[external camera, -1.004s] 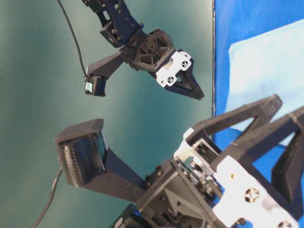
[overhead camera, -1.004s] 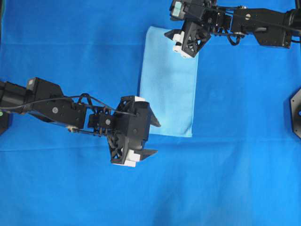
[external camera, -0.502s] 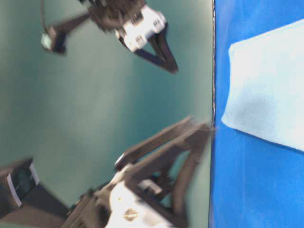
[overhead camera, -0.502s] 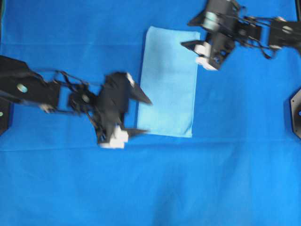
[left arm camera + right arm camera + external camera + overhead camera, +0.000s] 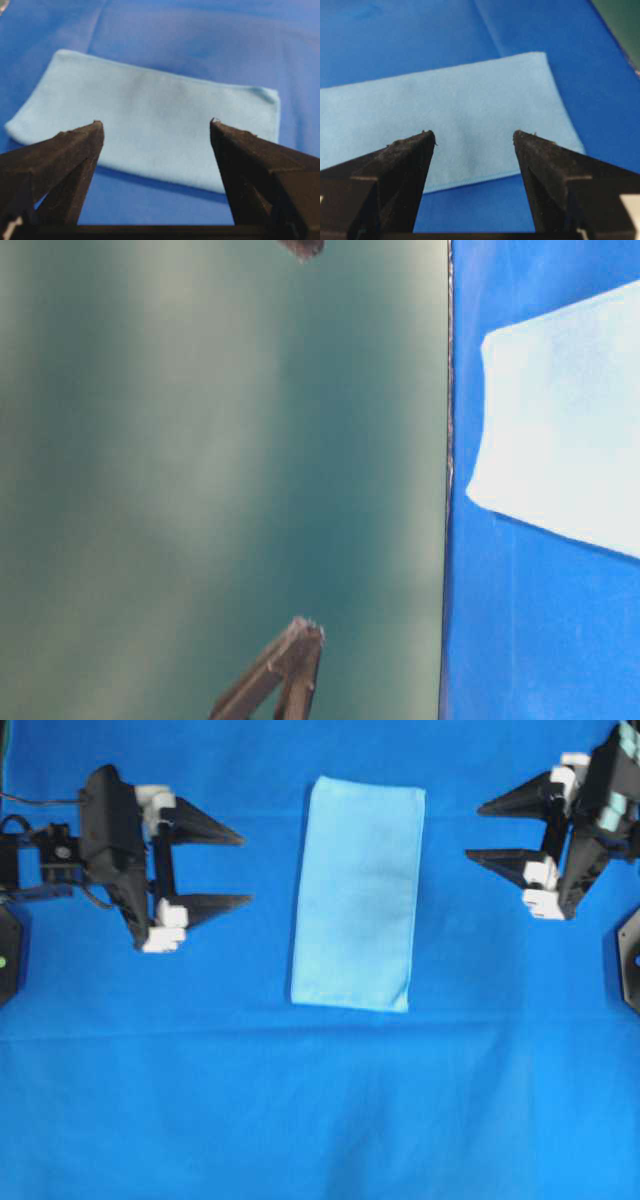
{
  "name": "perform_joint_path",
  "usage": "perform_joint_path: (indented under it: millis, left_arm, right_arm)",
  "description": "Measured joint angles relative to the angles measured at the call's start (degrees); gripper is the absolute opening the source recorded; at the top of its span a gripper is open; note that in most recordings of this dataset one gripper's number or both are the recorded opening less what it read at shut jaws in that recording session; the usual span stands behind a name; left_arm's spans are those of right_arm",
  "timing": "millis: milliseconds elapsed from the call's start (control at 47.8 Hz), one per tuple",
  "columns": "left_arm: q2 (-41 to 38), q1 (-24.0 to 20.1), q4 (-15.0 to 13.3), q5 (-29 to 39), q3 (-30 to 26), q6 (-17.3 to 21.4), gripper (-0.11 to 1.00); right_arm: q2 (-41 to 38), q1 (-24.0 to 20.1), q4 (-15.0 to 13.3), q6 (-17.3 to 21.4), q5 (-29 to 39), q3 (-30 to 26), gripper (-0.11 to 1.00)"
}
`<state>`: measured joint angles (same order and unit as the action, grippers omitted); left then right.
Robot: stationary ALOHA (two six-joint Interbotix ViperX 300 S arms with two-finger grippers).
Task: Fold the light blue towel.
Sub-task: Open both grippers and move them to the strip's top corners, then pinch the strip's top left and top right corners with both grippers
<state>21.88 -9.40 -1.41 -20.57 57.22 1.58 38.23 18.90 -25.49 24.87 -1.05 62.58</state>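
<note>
The light blue towel point(image 5: 357, 890) lies flat on the table as a tall narrow rectangle, folded over once, its long edges running front to back. It also shows in the table-level view point(image 5: 565, 430), the left wrist view point(image 5: 150, 127) and the right wrist view point(image 5: 450, 112). My left gripper point(image 5: 243, 868) hovers open to the left of the towel, apart from it, fingers pointing at it. My right gripper point(image 5: 473, 832) stands open to the right of the towel, also apart. Nothing is between either pair of fingers point(image 5: 75, 150) point(image 5: 405, 160).
A deep royal-blue covering point(image 5: 320, 1100) spreads over the whole table, with a crease running across just below the towel. A black mount point(image 5: 630, 960) sits at the right edge. A dark green wall point(image 5: 200, 440) shows in the table-level view.
Both arms have pulled away from the towel, the left one to the far left and the right one to the far right. The towel has stayed in place, folded.
</note>
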Motion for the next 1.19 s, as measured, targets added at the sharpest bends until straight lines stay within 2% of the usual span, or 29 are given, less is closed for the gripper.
perform_joint_path:
  millis: [523,669,899,1192]
  left_arm:
    - [0.18,-0.26,0.09,-0.79,0.62,0.09,0.82]
    - [-1.76,-1.32,0.0,-0.88,-0.7,0.79,0.82]
    - [-11.51,-5.89,0.0,-0.97,-8.09,2.64,0.82]
    - [-26.98,-11.69,0.0,-0.88,-17.4,3.34,0.82]
  right_arm:
    - [-1.93,-0.09,0.0,0.44,-1.41,0.44,0.65]
    - [-3.34,0.26,0.0,0.35,-0.97,-1.23,0.65]
    - [-13.27,6.24,-0.7,-0.62,1.23,-6.24,0.65]
    - [-29.18,10.63,-4.83,-1.14,2.64,-13.01,0.65]
